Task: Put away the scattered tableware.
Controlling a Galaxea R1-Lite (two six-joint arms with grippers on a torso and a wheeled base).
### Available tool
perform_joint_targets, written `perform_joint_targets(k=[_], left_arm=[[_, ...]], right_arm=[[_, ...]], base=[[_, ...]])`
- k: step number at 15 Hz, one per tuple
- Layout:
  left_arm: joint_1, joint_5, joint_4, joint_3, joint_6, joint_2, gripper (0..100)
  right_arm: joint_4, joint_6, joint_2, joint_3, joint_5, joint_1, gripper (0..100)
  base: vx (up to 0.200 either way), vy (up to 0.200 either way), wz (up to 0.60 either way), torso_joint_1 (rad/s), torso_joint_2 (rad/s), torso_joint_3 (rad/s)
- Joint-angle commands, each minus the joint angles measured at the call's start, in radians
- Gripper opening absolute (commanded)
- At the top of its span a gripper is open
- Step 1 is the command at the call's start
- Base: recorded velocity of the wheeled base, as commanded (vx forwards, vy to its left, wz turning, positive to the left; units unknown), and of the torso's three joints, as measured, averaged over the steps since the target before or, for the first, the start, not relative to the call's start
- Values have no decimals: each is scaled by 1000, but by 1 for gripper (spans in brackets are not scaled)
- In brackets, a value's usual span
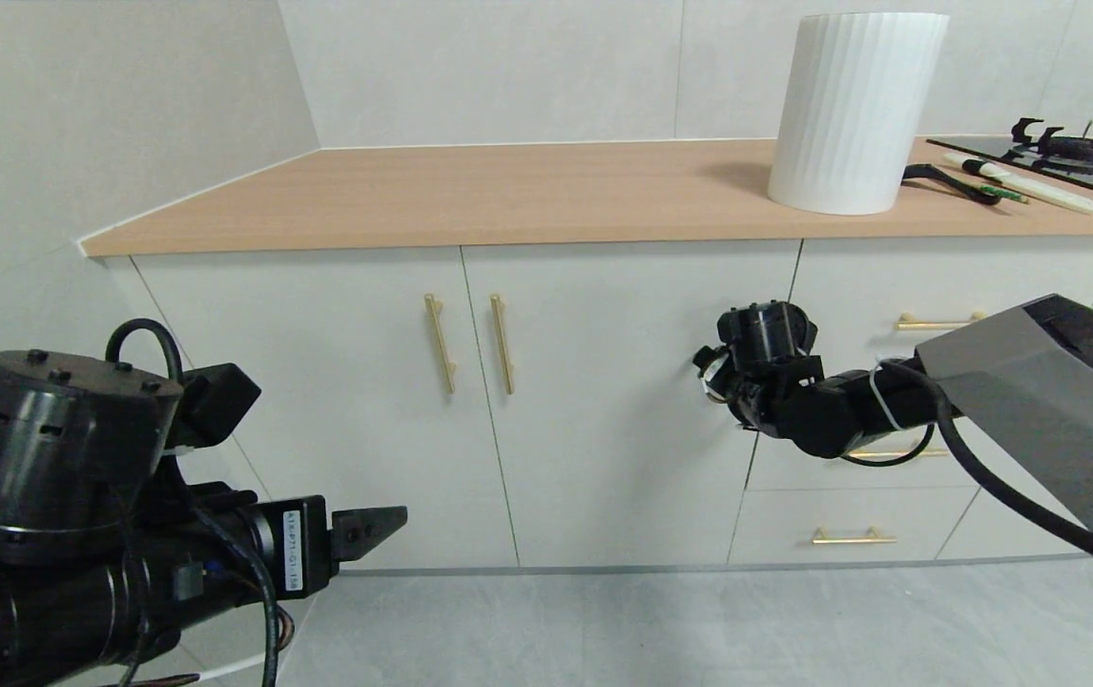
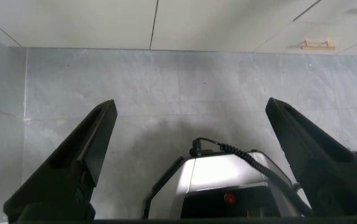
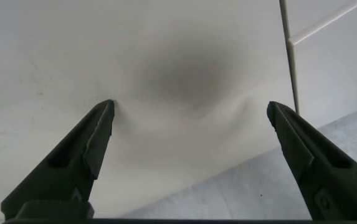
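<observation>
Wooden countertop [image 1: 470,196] is noted, with the white ribbed canister [image 1: 852,110] taken as landmark. Right gripper [image 3: 190,107] is held below the canister, close to the cabinet front [image 1: 623,410], fingers spread, empty. Left gripper [image 2: 190,107] is held lower, well apart from the canister, likewise spread. Scattered tableware [image 1: 1033,187] is seen just beside the canister, toward the stove [image 1: 1081,151]. It is judged light, stiff and slippery, and best taken mid-handle.

wooden countertop [image 1: 508,196] over pale cabinets [image 1: 604,448] with brass handles [image 1: 440,343]; gas stove [image 1: 1085,153] far right.
</observation>
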Motion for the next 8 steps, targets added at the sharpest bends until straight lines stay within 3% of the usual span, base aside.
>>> perform_joint_targets(k=[1,6,8], left_arm=[[0,0,0,0,-1,2,100],[-1,0,0,0,-1,0,100],[0,0,0,0,-1,0,100]], right_arm=[[-3,0,9,-6,0,-2,100],[5,2,-28,18,12,4,100],[-1,2,-124,133,113,27,100]], base=[[0,0,0,0,0,0],[0,0,0,0,0,0],[0,0,0,0,0,0]])
